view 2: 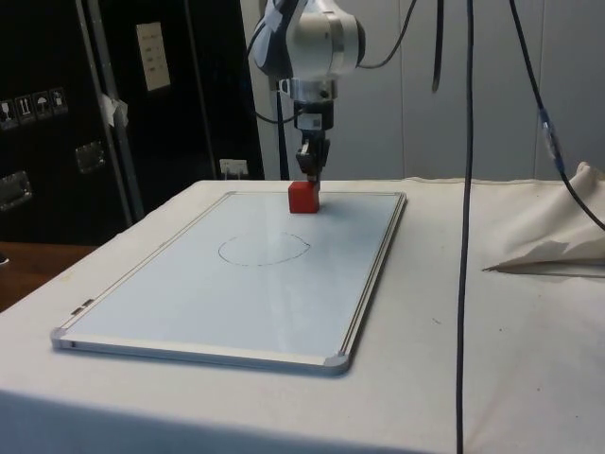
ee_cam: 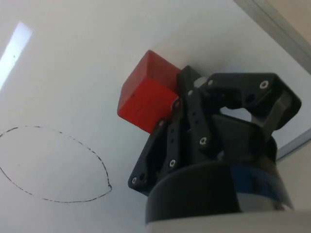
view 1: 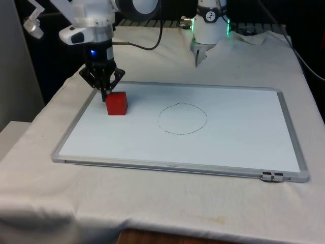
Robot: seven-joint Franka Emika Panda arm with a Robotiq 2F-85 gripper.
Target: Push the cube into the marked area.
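Fingertips (view 1: 105,94) of the end effector (view 1: 104,95) are pressed together into one narrow point, holding nothing, and that point touches the red cube (view 1: 117,103) on the side towards the front view's left. In the wrist view the black linkage covers one corner of the cube, so the exact contact spot is hard to make out. The cube sits flat on the whiteboard (view 1: 228,147), near the board's far corner at the front view's left, just inside the metal frame. The drawn circle (view 1: 182,118) lies well apart from it towards the front view's right, with bare board between them and more open board beyond the circle. White cloth (view 1: 61,203) covers the desk around the board.
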